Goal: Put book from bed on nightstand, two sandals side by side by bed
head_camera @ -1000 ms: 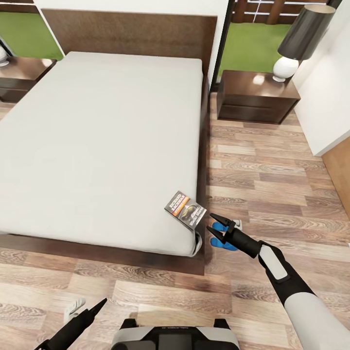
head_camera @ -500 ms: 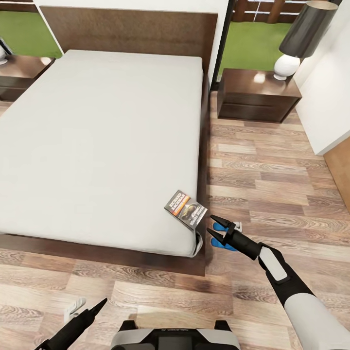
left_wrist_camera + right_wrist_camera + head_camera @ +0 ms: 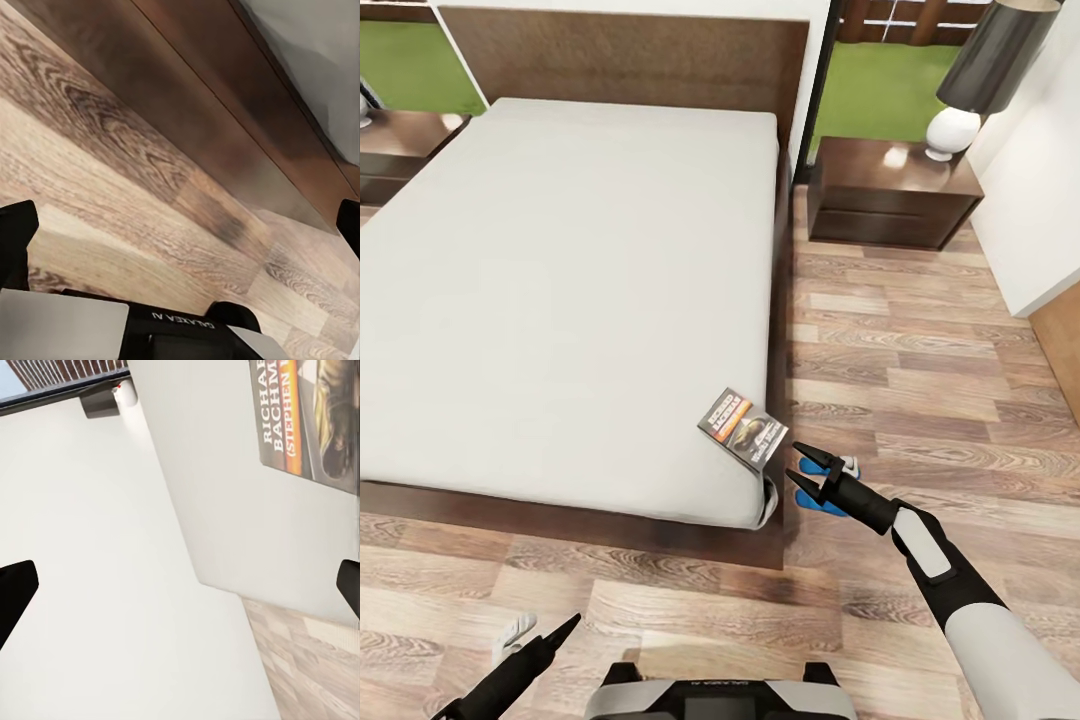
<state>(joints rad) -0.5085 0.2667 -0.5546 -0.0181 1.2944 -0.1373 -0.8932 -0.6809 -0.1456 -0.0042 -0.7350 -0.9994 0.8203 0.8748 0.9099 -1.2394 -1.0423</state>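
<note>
Your right gripper [image 3: 801, 470] hangs with jaws wide, empty, just beside the book [image 3: 743, 428] at the bed [image 3: 560, 300] corner. Book looks thin, light, flexible: pinch its overhanging edge.

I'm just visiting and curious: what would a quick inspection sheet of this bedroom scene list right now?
Surface: wood-plank floor; pale mattress of the bed.
Job's things: book lies at the mattress's near right corner; blue sandal on the floor beside the bed, partly hidden by the right gripper; nightstand right of the headboard.
Clutter: lamp on that nightstand; a small white object on the floor near the left gripper.
Grippers: right gripper open, just right of the book; left gripper low, state unclear.
Cables: nothing seen.
Surroundings: white walls, windows onto grass.
</note>
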